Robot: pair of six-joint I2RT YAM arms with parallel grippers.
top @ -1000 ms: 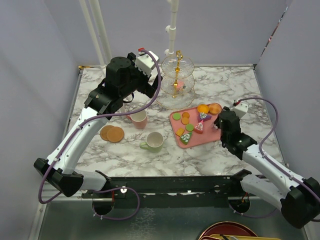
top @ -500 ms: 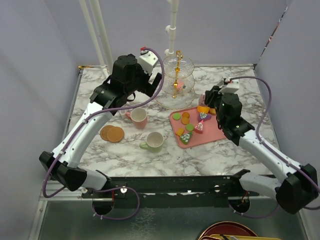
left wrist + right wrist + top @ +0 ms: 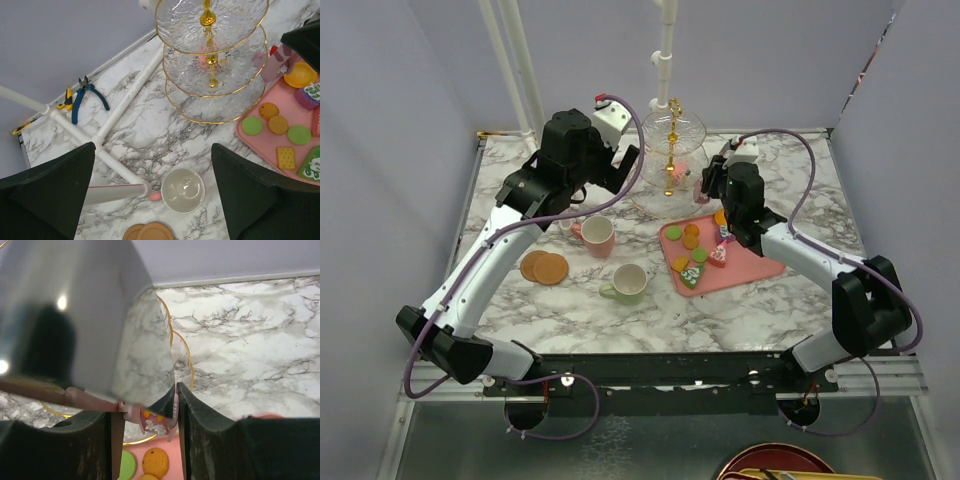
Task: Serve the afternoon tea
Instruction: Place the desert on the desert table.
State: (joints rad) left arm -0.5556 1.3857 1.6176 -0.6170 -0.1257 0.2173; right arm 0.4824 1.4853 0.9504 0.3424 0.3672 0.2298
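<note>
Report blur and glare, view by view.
Right wrist view: a big out-of-focus grey smear with bright glints covers the upper left, hiding most of the glass stand. Left wrist view: sharp, evenly lit. Top external view: sharp, soft shadows.

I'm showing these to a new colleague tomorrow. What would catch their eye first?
Most likely the glass stand with its gold stem, at the far centre of the table. The left gripper and right gripper are close on either side of it. Next comes the pink tray of colourful sweets, just in front of the stand.
</note>
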